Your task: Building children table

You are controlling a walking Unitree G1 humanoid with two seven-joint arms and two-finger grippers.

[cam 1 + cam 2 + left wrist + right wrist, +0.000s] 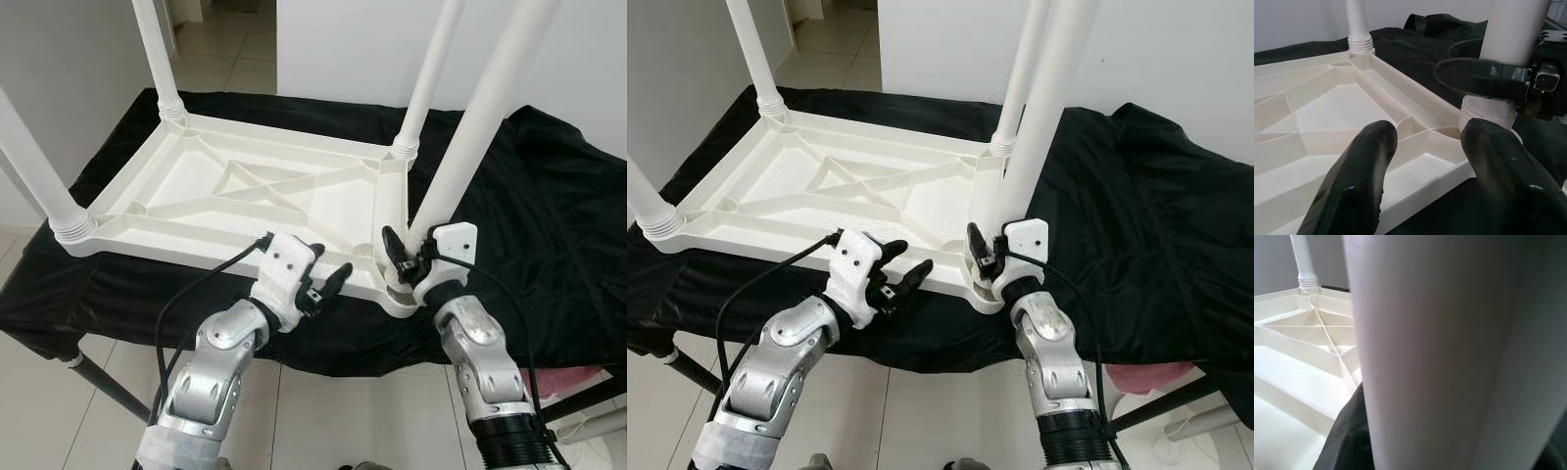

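A white plastic tabletop (196,186) lies upside down on a black cloth. Legs stand in its far-left (157,54), near-left (34,166) and far-right (431,69) corners. The fourth leg (480,117) leans in the near-right corner socket, and my right gripper (411,257) is shut on it just above its base. In the right wrist view this leg (1449,352) is very close, with a black finger (1347,440) beside it. My left gripper (328,269) hovers open over the tabletop's near edge, just left of that corner, holding nothing; its fingers (1356,186) are spread wide.
The black cloth (549,215) covers a stand with dark legs (98,377) on a tiled floor. A white wall (343,39) rises behind. Something pink (588,377) lies low at the right. The tabletop's near edge sits close to the cloth's front edge.
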